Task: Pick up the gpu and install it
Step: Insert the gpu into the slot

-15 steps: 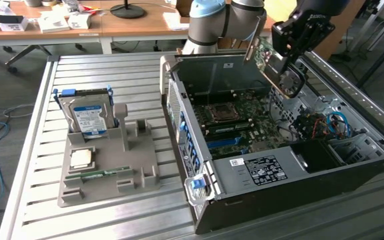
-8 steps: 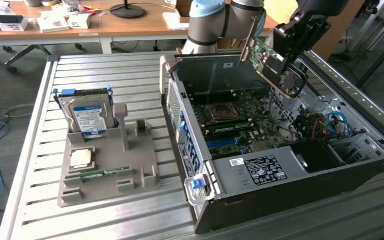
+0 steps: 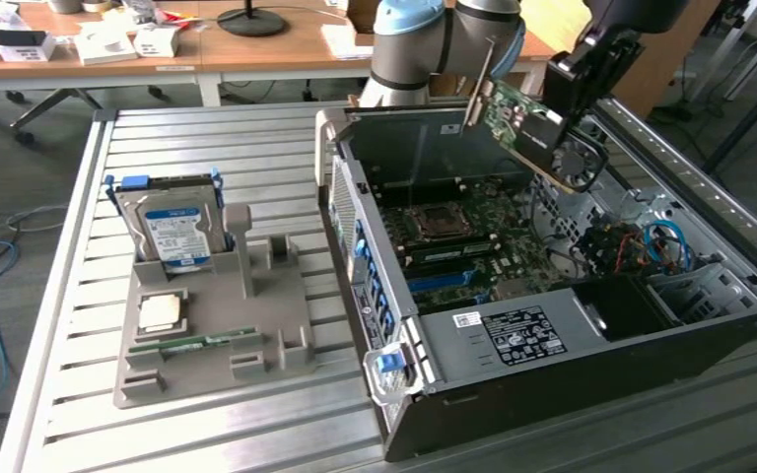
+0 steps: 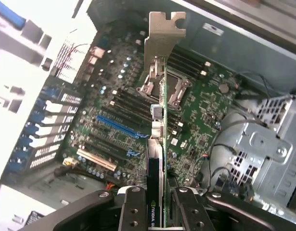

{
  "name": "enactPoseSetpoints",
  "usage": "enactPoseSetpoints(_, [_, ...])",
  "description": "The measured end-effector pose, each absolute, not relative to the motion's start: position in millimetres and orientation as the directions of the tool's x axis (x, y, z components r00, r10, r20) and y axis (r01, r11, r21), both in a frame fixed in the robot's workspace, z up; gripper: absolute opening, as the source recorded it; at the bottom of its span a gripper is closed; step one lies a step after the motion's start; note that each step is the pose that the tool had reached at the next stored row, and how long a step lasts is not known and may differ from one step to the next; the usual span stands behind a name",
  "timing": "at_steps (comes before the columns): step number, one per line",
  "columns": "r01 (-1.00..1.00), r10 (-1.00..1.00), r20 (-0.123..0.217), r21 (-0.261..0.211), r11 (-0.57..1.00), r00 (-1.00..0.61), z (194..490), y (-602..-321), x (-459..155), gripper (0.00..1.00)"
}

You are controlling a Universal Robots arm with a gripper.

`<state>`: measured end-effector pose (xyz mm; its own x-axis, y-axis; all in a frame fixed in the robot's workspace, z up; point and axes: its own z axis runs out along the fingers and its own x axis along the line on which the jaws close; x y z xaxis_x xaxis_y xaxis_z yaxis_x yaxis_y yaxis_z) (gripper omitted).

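The gpu (image 3: 526, 128), a green card with a black round fan and a silver end bracket, hangs tilted in the air above the open computer case (image 3: 484, 394). My gripper (image 3: 586, 69) is shut on its upper edge. In the wrist view the gpu (image 4: 159, 144) runs edge-on away from my gripper (image 4: 156, 211), its silver bracket (image 4: 163, 36) at the far end, with the two fingers pressed on either side of the card. Below it lies the motherboard (image 4: 114, 120) with its blue and white expansion slots and the processor socket (image 4: 179, 91).
A grey fixture tray (image 3: 208, 335) on the slatted metal table, at the exterior view's left, holds a hard drive with a blue-white label (image 3: 174, 232), a processor chip (image 3: 162, 312) and a narrow memory stick (image 3: 194, 343). Drive cages and cables crowd the case's right part (image 3: 654, 246).
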<state>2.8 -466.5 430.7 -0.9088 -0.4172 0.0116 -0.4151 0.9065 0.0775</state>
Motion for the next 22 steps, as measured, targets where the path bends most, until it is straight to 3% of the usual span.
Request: enactPoseSetpoints(22, [-0.735, -0.738, 0.012, 0.077, 0.673, -0.675, 427.5, -466.5, 2.8, 0.26])
